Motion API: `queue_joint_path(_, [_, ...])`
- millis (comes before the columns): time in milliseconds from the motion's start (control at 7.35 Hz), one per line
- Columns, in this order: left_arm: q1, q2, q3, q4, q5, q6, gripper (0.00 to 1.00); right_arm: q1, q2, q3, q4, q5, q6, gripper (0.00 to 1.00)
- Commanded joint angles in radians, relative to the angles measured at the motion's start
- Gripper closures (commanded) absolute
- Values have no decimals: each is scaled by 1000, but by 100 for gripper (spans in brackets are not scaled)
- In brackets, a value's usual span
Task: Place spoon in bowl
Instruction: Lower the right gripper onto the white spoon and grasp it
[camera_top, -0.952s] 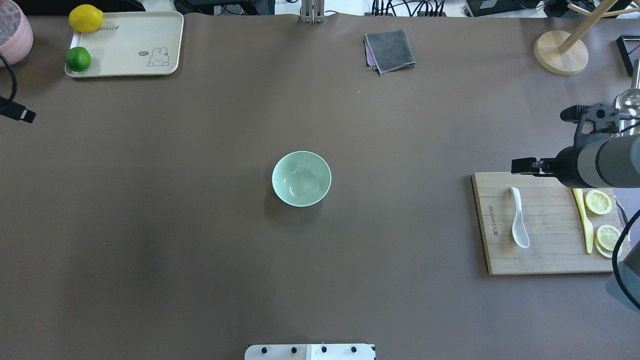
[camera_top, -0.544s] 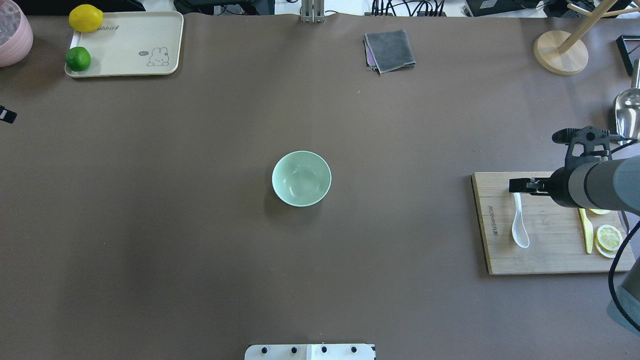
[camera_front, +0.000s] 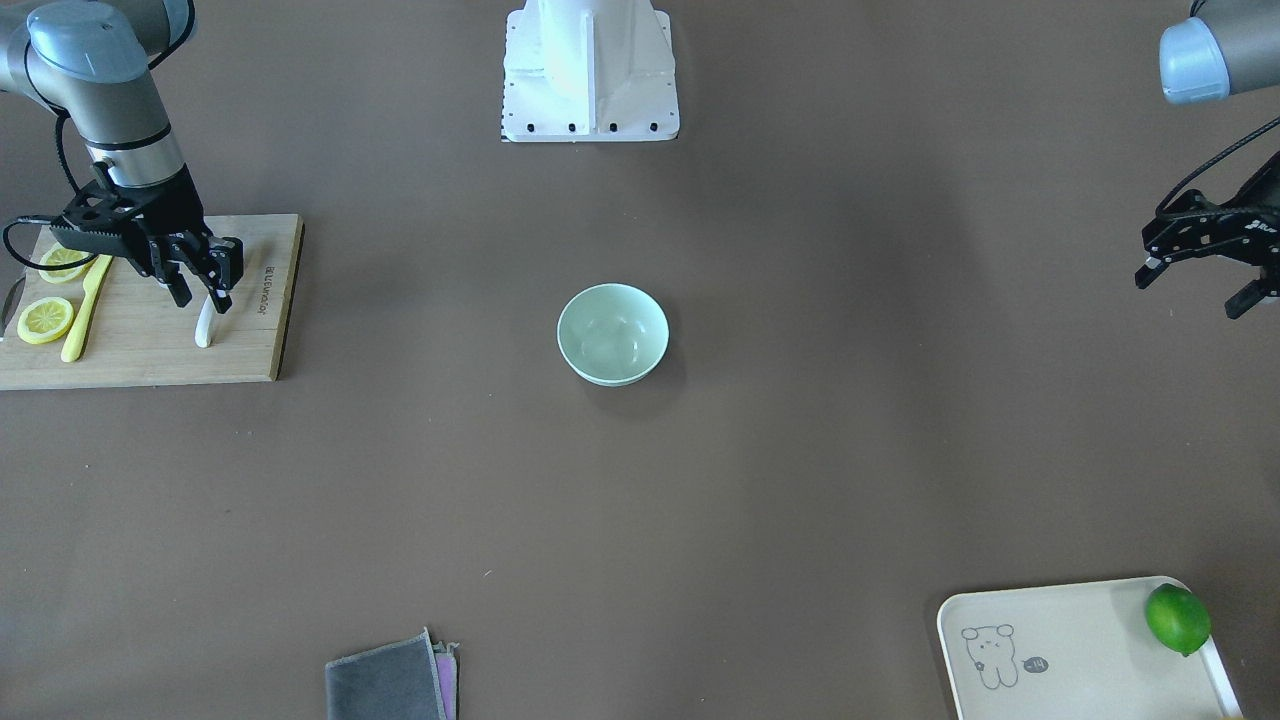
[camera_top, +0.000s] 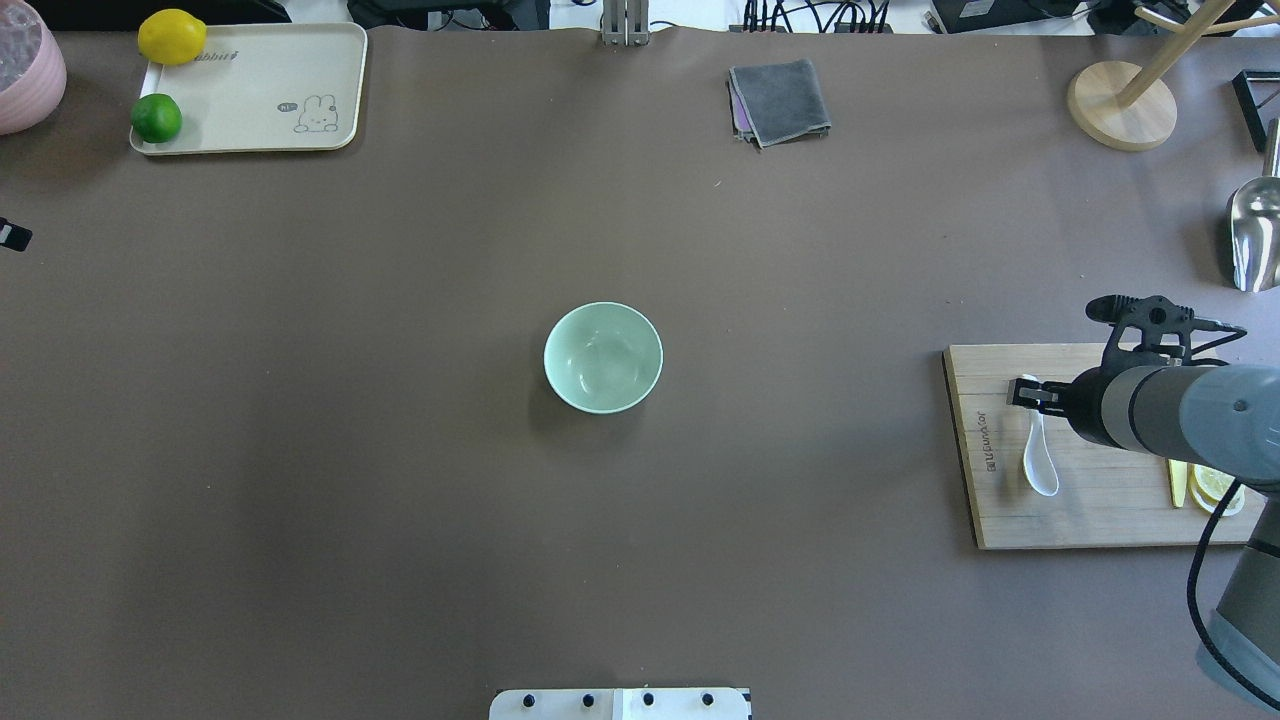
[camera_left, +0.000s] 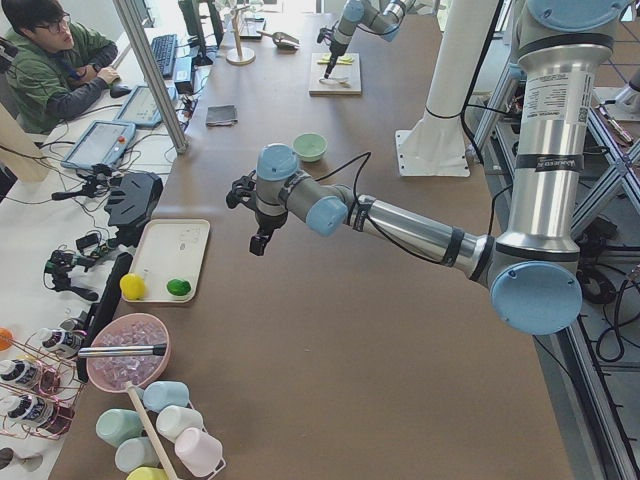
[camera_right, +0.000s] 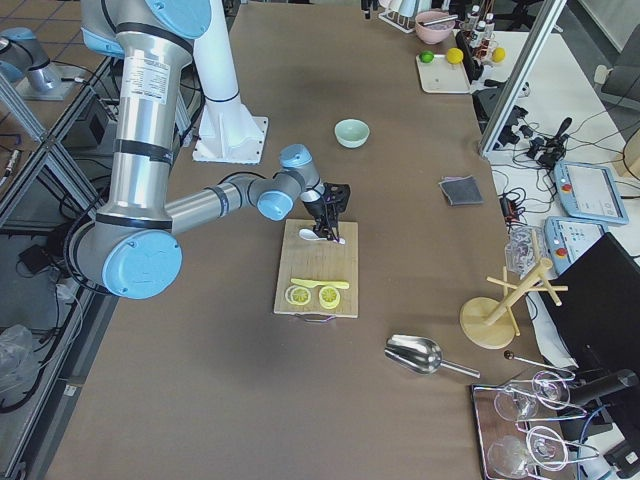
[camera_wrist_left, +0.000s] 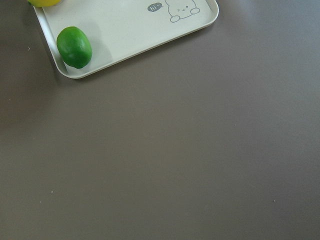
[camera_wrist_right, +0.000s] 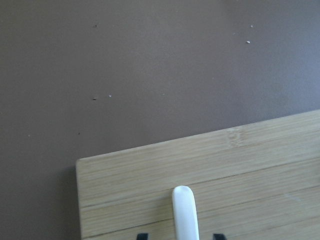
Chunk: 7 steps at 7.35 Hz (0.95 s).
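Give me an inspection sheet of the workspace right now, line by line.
Surface: brown mat, smooth.
Job's things: spoon lying on the cutting board; bowl upright mid-table, empty.
Clutter: tray with lemon and lime; grey cloth; lemon slices and knife on the board; metal scoop.
End effectors: right end effector open, astride the spoon's handle; left end effector open, holding nothing.
Cables: black cable looping beside the board.
Surroundings: seated operator nearby.

The tray (camera_wrist_left: 130, 30) reads "hi~" in a bubble (camera_wrist_left: 155, 7); the cutting board (camera_top: 1100, 505) has illegible print.
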Motion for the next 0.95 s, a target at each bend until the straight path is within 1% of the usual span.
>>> queue_joint_path(0, [0,0,-2,-1,0,-1,2,-9,2,-43,64,-15,18,52])
queue_joint_path(136, [0,0,-5,-1,0,-4,2,-11,2,-46,64,-18,17,54])
queue_joint_path(544, [0,0,-6,-1,0,-17,2,-23,-3,-57,64,-36,18,54])
queue_joint_path(680, [0,0,-6,-2,0,-22,2,-23,-3,-57,64,-36,18,85])
queue_joint_path(816, [0,0,-6,-2,0,-22,2,-23,3,-57,64,-35,18,100])
